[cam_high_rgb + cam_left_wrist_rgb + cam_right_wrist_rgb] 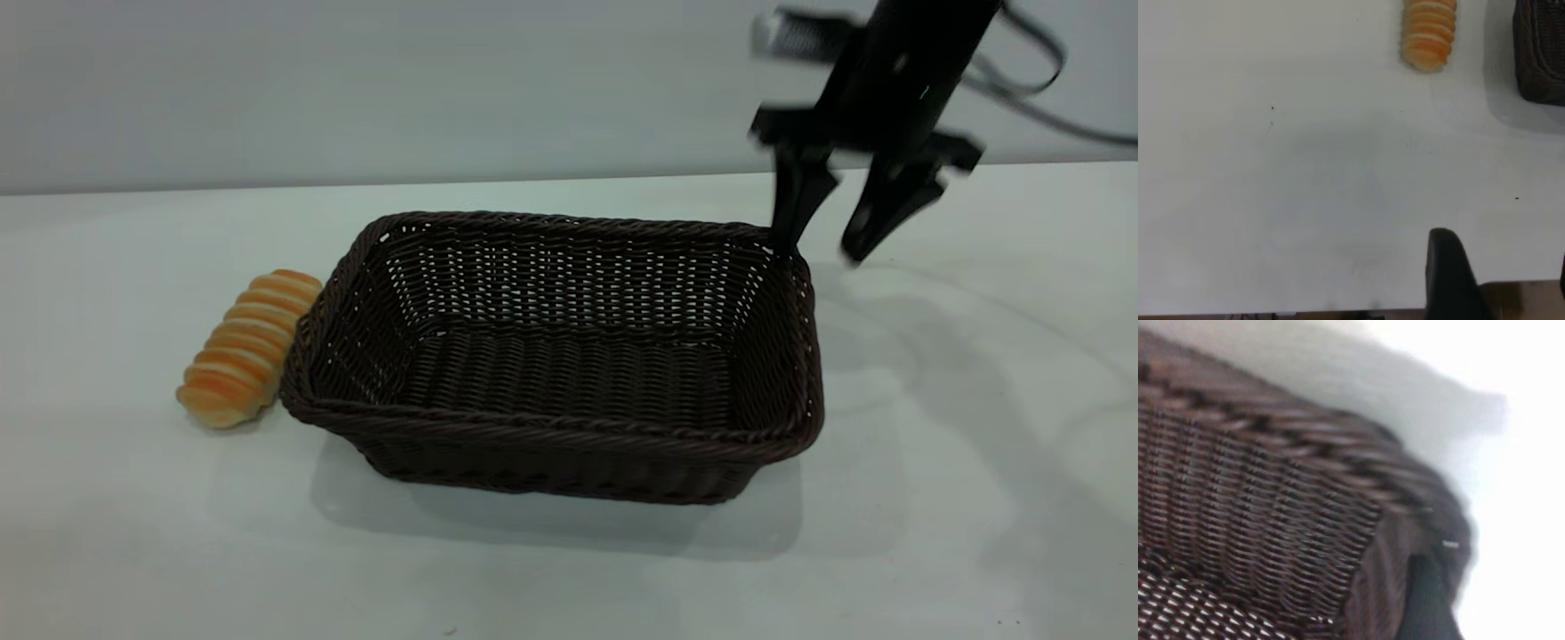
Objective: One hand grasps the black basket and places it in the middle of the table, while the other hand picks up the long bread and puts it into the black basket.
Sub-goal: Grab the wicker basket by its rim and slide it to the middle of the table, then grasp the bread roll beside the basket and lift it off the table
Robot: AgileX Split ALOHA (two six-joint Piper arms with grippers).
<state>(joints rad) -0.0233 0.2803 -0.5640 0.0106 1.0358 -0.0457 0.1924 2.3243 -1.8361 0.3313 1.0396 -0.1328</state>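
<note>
A plain pale wall [356,89] stands behind.

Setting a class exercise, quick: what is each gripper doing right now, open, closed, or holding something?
Right gripper: open, empty, at the far right corner of the black basket.
Left gripper: open; only part shows, holding nothing visible.

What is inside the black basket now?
Nothing: the black basket shows only its bare woven floor. The long bread lies outside, by its end. The near wall hides a strip of floor.

white table [978,462] bearing basket [569,356], bread [249,347]
</note>
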